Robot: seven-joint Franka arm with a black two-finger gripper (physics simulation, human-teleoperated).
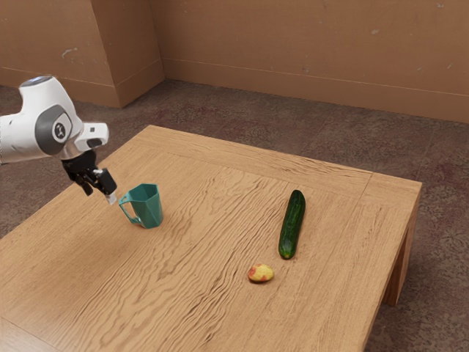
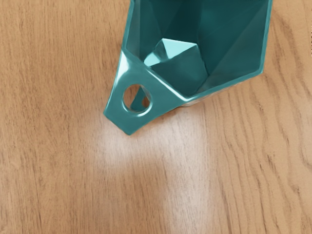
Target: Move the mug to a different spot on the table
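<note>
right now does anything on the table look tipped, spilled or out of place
Nothing stands out. The teal angular mug stands upright and empty on the wooden table; the dark green cucumber and the small yellow-red fruit lie apart from it, and nothing is spilled.

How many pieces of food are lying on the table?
2. The cucumber lies toward the exterior view's right; the small yellow-red fruit lies close to its nearer end. None seems hidden.
</note>
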